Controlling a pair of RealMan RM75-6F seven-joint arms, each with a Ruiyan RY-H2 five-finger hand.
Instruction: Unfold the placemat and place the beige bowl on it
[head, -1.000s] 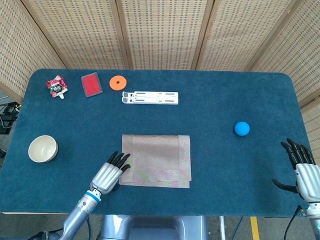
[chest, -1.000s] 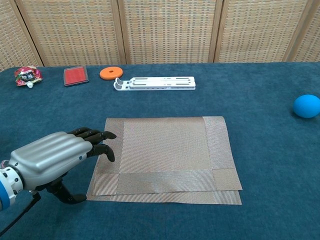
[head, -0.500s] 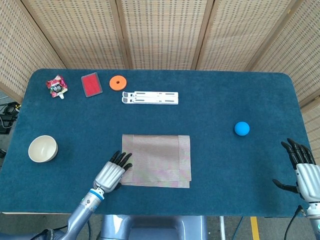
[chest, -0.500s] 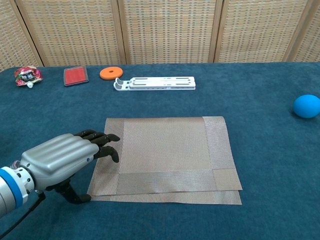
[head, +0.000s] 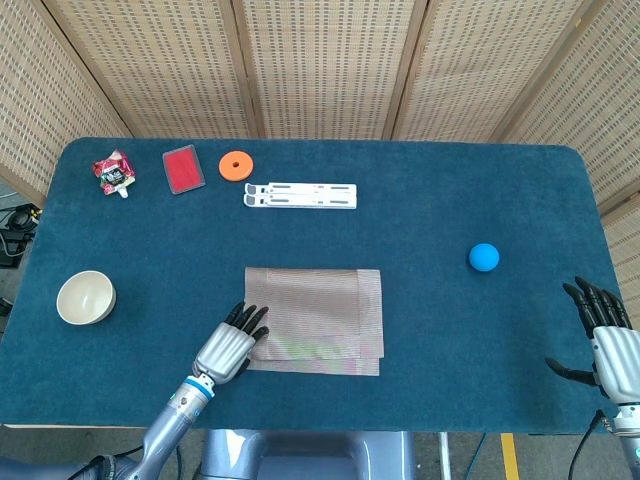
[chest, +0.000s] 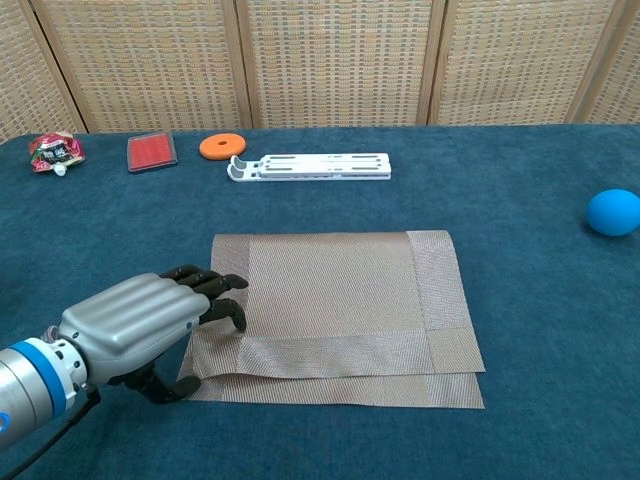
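Note:
The folded brown placemat (head: 320, 315) lies at the table's middle near the front edge. In the chest view its top layer (chest: 340, 300) is raised and drawn back at the near-left corner, showing more of the layer beneath. My left hand (head: 228, 345) is at that corner: its fingers (chest: 215, 290) lie on the top layer and its thumb sits under the hand, pinching the layer's edge. The beige bowl (head: 86, 297) stands upright far to the left, apart from both hands. My right hand (head: 605, 335) hovers at the table's near-right edge with fingers spread, holding nothing.
A blue ball (head: 484, 257) sits to the right of the mat. Along the back are a white rack (head: 300, 195), an orange disc (head: 235, 165), a red pad (head: 184, 168) and a snack packet (head: 113, 172). Wicker screens stand behind the table.
My left hand slid further onto the mat's near-left corner. The top layer's near edge has lifted and pulled back from the lower layer. The right hand has not moved.

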